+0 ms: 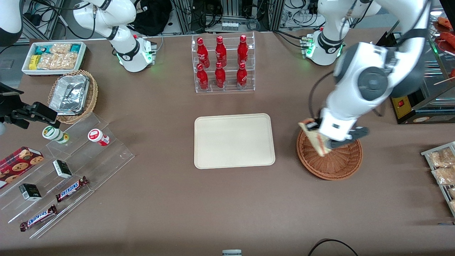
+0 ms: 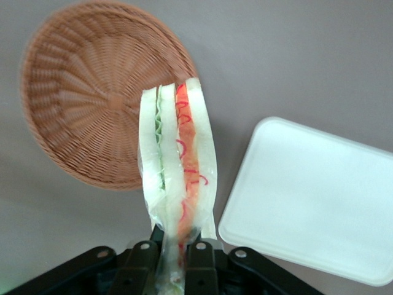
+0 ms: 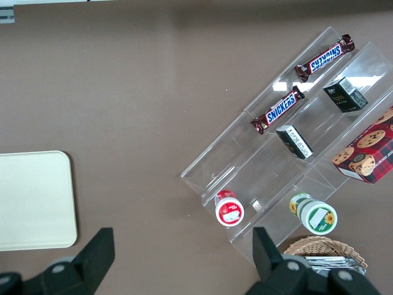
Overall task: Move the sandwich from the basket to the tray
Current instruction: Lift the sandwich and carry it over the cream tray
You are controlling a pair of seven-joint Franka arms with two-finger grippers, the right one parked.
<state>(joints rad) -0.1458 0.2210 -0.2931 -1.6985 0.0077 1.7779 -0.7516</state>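
Claw (image 1: 328,140) is clamped on the sandwich (image 1: 314,137), one wedge, held in the air over the basket (image 1: 332,165) at the rim nearest the tray (image 1: 234,140). Wrist view confirms: both fingers (image 2: 198,255) pinch the wedge's narrow end, sandwich (image 2: 177,166) clear of the basket (image 2: 92,92), tray (image 2: 313,196) beside it (green layer and red-orange layer both visible along the cut edge). One tray, nothing on it, in the middle of the worktop (image 1: 177,213). One reddish-brown basket, nothing else in it. Counts elsewhere: six red bottles (image 1: 220,51) in a clear tiered rack (image 1: 224,62), three per row. Toward the parked arm's end: two bars (image 1: 71,188) reading "SNICKERS" on a clear stepped stand (image 1: 106,156), two small dark boxes (image 1: 62,168), two small jars (image 1: 98,137) with red and green labels (text unreadable), one red cookie box (image 1: 17,161). One tan wicker basket with foil containers (image 1: 73,96), one white bin of snack packets (image 1: 53,57).
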